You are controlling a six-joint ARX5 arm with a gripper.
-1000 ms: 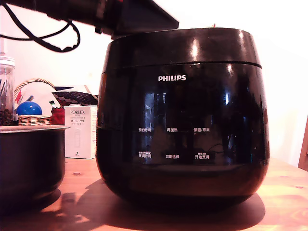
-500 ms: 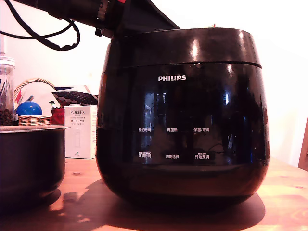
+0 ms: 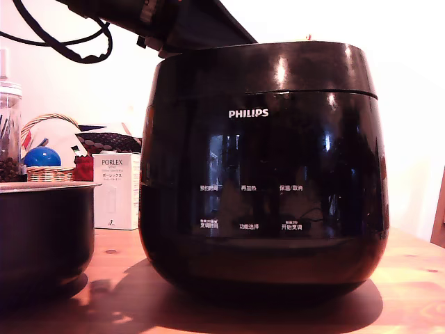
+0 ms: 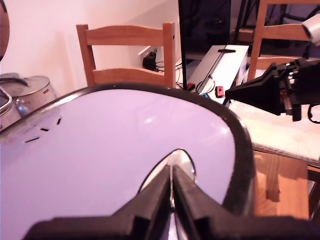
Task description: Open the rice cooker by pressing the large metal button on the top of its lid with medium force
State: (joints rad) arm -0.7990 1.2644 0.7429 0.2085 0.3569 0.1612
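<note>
I've tipped the arm lower; my pincer (image 4: 171,186), pressed together, meets the metal button (image 4: 181,161); lid (image 3: 264,66) not yet sprung.

The rice cooker (image 3: 264,174) reads PHILIPS; the white box (image 3: 116,191) reads PORLEX.

Wooden table (image 3: 410,278) bears the rice cooker (image 3: 264,181), a dark pot (image 3: 42,233) and a white box (image 3: 117,191).
</note>
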